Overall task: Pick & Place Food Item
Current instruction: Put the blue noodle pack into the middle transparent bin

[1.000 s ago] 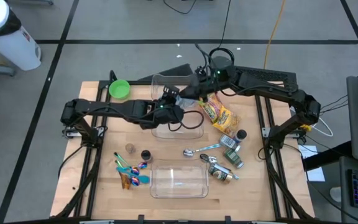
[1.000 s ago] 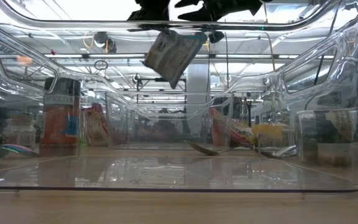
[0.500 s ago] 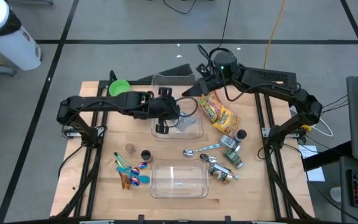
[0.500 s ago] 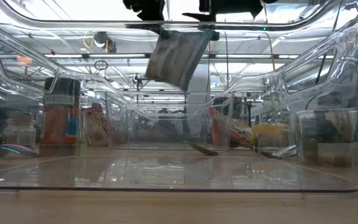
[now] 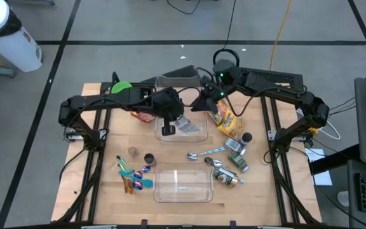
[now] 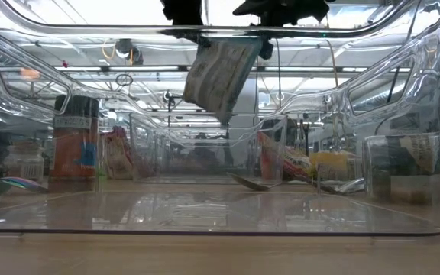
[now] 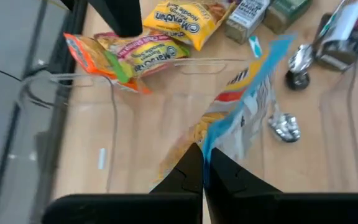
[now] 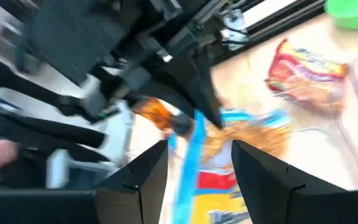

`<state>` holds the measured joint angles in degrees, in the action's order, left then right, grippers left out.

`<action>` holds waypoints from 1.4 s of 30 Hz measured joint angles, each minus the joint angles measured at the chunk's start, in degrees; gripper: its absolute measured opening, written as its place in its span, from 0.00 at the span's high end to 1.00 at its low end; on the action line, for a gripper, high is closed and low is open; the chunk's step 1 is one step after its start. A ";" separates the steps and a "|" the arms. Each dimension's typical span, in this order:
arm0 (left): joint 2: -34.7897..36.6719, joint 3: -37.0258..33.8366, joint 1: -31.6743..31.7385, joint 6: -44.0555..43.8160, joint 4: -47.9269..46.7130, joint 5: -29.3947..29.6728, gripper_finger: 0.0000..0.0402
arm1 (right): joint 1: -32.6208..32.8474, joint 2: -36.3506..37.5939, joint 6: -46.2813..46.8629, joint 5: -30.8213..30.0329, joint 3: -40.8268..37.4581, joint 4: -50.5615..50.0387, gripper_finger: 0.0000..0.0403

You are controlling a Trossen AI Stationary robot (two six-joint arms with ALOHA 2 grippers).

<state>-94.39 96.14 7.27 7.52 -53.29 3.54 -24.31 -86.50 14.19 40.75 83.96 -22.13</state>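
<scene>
Near edge of counter: a clear empty container lies closest to the low camera, with colourful spoons to its left and a small dark cup beside them.
Right of that container: a metal spoon, a few small packets and tins lie scattered on the wood.
Middle of counter: a second clear container stands under both arms.
Left end effector: it hangs over the middle container, fingers pressed fully together on the top edge of a food packet.
Food packet: white, blue and orange; it dangles tilted above the middle container, clear of its floor, as the low view shows.
Right end effector: just beside the packet at the container's far right corner, fingers parted about halfway with nothing between them; in its own wrist view the packet hangs just ahead of the gap.
Beside the middle container: a yellow noodle packet lies to the right; a red packet lies to the left.
Far left corner: a green bowl sits partly under the left arm.
</scene>
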 joint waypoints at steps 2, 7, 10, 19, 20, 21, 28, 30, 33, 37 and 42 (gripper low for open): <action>0.00 0.00 1.02 -2.12 0.26 -2.28 1.00 | 0.50 0.00 -2.94 -0.68 0.00 0.02 0.58; 0.00 0.01 3.87 -8.97 1.73 -6.77 1.00 | 1.76 0.00 -6.32 -3.57 0.00 -0.02 0.58; 0.00 0.01 5.65 -14.03 2.91 -9.54 1.00 | 2.31 0.00 -8.15 -5.98 0.00 -0.06 0.58; 0.00 0.00 8.98 -20.52 3.97 -12.02 1.00 | 1.30 5.54 -14.13 -14.05 0.09 2.42 0.58; 0.00 0.02 9.16 -20.06 4.12 -11.51 1.00 | 1.15 6.31 -15.33 -14.03 0.09 3.15 0.58; 0.00 0.00 9.23 -19.98 4.26 -11.23 1.00 | 1.04 7.16 -16.26 -14.07 0.11 3.26 0.58; 0.00 0.00 10.10 -19.48 8.90 -9.65 1.00 | 0.69 10.42 -11.62 -13.75 0.09 4.64 0.58; 0.00 0.02 10.12 -18.01 10.24 -7.45 1.00 | 0.67 10.43 -5.95 -13.73 0.09 4.96 0.58; 0.00 0.01 10.07 -13.95 11.06 -2.43 1.00 | 0.71 10.34 3.21 -13.75 0.09 5.32 0.58; -0.02 0.00 10.08 -6.62 9.62 7.23 1.00 | 0.71 10.36 15.94 -13.72 0.08 6.87 0.58; -0.02 0.00 9.41 6.14 9.90 23.26 1.00 | 1.54 10.34 43.39 -15.14 0.07 8.26 0.58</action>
<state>-94.41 96.14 16.67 13.66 -43.39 26.80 -22.77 -76.16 57.59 25.61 84.03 -13.87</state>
